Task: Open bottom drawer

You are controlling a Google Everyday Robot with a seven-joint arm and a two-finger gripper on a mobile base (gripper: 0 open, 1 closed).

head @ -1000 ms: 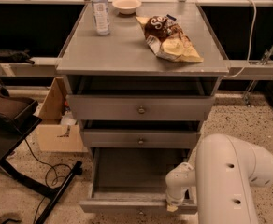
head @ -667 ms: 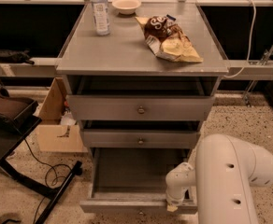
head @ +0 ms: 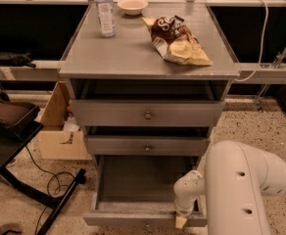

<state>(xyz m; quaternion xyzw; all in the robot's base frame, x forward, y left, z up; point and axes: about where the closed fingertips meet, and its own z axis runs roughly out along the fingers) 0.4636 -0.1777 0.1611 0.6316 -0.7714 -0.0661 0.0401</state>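
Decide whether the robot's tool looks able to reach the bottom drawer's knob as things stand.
Probably yes. The tool sits at the front rim of the open bottom drawer, close beside its knob, and nothing lies between them.

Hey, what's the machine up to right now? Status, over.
Arm's end effector at front edge of bottom drawer, right side. Drawer well out, floor showing. Cardboard box on ground left, apart from it.

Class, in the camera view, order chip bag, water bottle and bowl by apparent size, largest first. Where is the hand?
1. chip bag
2. water bottle
3. bowl, farthest back, so less sure
The hand sits at the front right of the open bottom drawer.
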